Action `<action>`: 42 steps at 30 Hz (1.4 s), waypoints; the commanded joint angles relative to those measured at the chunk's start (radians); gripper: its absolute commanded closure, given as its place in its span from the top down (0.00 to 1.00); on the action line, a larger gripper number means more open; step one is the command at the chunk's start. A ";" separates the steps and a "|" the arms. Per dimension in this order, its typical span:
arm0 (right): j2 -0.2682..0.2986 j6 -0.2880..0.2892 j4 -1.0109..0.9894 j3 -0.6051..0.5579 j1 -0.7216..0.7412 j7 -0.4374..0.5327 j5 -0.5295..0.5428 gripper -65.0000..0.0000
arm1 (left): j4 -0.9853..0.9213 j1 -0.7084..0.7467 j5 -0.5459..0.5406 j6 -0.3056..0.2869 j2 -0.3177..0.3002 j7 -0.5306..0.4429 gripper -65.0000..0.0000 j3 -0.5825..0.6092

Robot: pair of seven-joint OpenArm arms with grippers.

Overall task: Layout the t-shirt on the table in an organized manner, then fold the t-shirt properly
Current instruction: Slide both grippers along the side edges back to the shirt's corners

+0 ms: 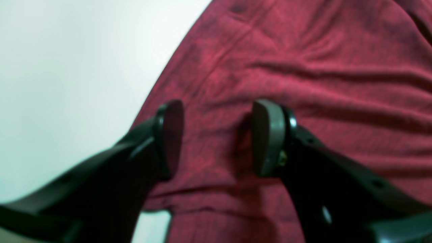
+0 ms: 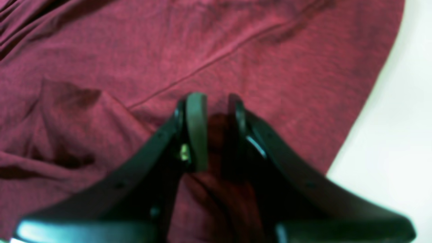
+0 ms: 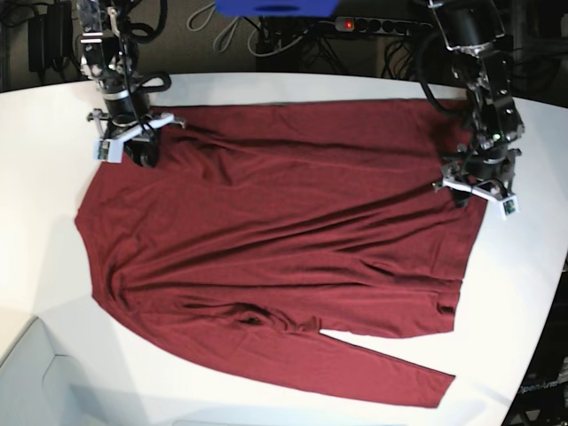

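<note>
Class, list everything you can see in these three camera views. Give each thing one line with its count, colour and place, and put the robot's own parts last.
t-shirt: one, dark red, long-sleeved, spread wrinkled across the middle of the table, one sleeve lying along the near edge.
table: one, white, under the shirt, bare all round it.
cables: several, dark and light, behind the table's far edge.
blue object: one, blue, top edge of the base view, cut off.
left end effector: one, black, open, over the shirt near its edge.
right end effector: one, black, jaws narrowly apart above the shirt.
</note>
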 commanded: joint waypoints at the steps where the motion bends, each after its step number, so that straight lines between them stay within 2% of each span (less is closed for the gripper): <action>1: 0.014 0.000 0.004 0.003 -0.023 -0.030 -0.001 0.20 | 0.012 0.006 -0.001 0.005 -0.010 0.011 0.48 -0.003; 11: 0.019 0.000 0.006 0.003 -0.082 -0.029 -0.001 0.20 | 0.016 0.085 -0.001 0.005 -0.010 0.011 0.48 -0.004; 27: 0.017 0.001 0.007 0.005 -0.097 -0.027 -0.001 0.20 | 0.018 0.102 -0.003 0.005 -0.030 0.011 0.48 -0.004; 33: 0.016 0.001 0.021 0.005 -0.128 -0.025 0.001 0.20 | 0.089 0.130 -0.003 0.005 -0.030 0.011 0.48 -0.006; 38: 0.012 0.001 0.040 0.005 -0.145 -0.025 0.001 0.14 | 0.118 0.127 -0.003 0.005 -0.024 0.011 0.48 -0.006; 42: 0.012 0.001 0.041 0.003 -0.138 -0.025 0.001 0.13 | 0.119 0.124 -0.003 0.005 -0.024 0.011 0.48 -0.006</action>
